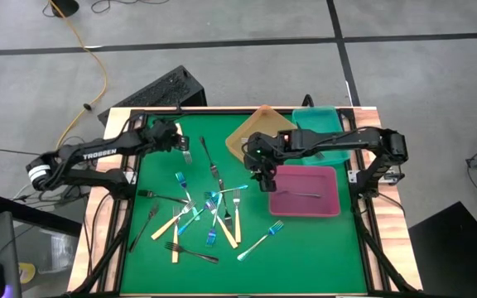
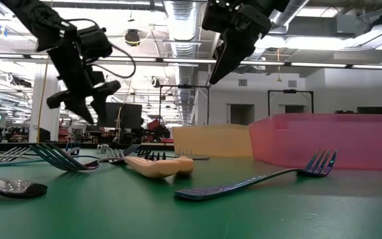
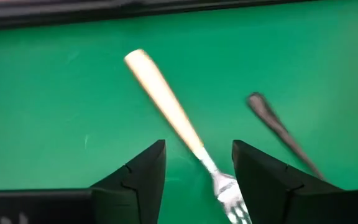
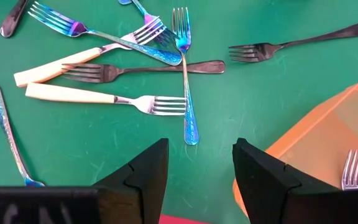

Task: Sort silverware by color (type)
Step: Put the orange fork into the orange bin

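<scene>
Many thin forks lie scattered on the green mat [image 1: 305, 248], most in a pile [image 1: 205, 217]: cream-handled [image 4: 73, 93], iridescent blue [image 4: 185, 81] and black [image 4: 142, 70]. My left gripper [image 1: 177, 139] hangs open near the mat's far left, raised above a lone cream-handled fork [image 3: 169, 115], which shows between its fingers [image 3: 199, 180]. My right gripper [image 1: 266, 179] is open in the air by the pink tray's left edge, right of the pile, holding nothing [image 4: 201, 180]. The pink tray [image 1: 325, 207] holds a black fork [image 1: 306, 194]. A silver-tined fork [image 4: 354, 168] lies in the orange tray.
The orange tray [image 1: 247, 136] and the teal tray [image 1: 325, 120] sit at the mat's far right, with the pink tray nearer. A black fork [image 3: 278, 127] lies close to the left gripper's fork. A blue fork [image 2: 257, 180] lies toward the near edge. Bare mat shows at near right.
</scene>
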`<action>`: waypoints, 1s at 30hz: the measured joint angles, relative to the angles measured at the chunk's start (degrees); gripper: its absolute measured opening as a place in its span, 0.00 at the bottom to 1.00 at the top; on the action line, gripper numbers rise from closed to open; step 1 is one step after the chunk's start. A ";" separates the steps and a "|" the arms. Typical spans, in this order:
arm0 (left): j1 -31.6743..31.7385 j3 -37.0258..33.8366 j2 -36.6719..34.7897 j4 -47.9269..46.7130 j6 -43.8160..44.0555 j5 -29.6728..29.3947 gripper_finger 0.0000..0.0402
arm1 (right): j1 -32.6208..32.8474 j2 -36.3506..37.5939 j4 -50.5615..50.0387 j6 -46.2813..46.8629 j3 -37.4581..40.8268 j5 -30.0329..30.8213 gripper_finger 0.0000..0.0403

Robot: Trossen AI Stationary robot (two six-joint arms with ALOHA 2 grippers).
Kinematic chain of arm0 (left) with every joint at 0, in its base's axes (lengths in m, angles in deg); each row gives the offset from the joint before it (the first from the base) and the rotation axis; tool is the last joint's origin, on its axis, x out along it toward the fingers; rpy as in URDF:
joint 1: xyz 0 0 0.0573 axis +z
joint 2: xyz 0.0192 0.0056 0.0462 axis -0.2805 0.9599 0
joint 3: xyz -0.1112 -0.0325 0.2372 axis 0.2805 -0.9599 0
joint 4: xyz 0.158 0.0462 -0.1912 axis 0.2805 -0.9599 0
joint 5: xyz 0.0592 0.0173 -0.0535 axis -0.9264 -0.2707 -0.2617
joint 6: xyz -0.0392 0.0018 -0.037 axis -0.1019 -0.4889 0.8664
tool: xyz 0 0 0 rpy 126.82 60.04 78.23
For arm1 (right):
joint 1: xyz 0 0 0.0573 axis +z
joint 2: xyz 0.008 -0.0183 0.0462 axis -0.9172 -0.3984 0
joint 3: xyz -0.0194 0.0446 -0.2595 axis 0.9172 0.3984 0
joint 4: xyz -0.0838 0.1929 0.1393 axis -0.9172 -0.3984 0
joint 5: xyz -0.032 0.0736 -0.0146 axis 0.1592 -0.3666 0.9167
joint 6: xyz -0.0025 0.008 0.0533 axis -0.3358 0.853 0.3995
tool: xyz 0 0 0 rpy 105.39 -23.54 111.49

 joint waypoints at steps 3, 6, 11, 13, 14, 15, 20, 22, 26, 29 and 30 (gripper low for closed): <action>0.66 -1.74 0.00 2.61 0.95 -0.07 0.43 | 0.00 0.00 0.26 -0.03 0.00 -0.02 0.49; 0.66 -2.67 0.01 4.65 1.98 -0.52 0.43 | 0.00 0.00 1.12 -0.03 0.00 -0.02 0.49; 0.62 -2.67 2.84 7.36 2.21 -1.12 0.43 | 0.00 0.02 2.12 -0.26 0.00 -0.02 0.49; 0.62 -2.10 5.56 7.65 2.32 -1.06 0.43 | 0.00 0.01 2.20 -0.29 0.00 -0.02 0.49; 0.62 -1.76 6.96 7.17 2.36 -1.06 0.43 | 0.00 0.01 2.17 -0.29 0.00 -0.03 0.49; 0.62 -1.44 8.14 6.78 2.81 -1.07 0.43 | 0.00 0.01 2.16 -0.31 0.00 -0.03 0.49; 0.55 0.33 13.23 8.67 5.58 -0.20 0.43 | 0.00 0.02 2.10 -0.47 0.00 -0.04 0.49; 0.55 0.69 15.49 8.75 5.83 -0.15 0.43 | 0.00 0.02 2.10 -0.48 0.00 -0.04 0.49; 0.21 1.64 21.00 8.82 5.86 -0.57 0.43 | 0.00 0.02 2.14 -0.53 0.00 -0.05 0.49; -0.55 2.77 24.70 8.44 4.92 -1.98 0.43 | 0.00 0.02 2.14 -0.53 0.00 -0.06 0.49; -0.96 3.16 25.57 8.41 4.46 -2.73 0.43 | 0.00 0.02 2.14 -0.51 0.00 -0.06 0.49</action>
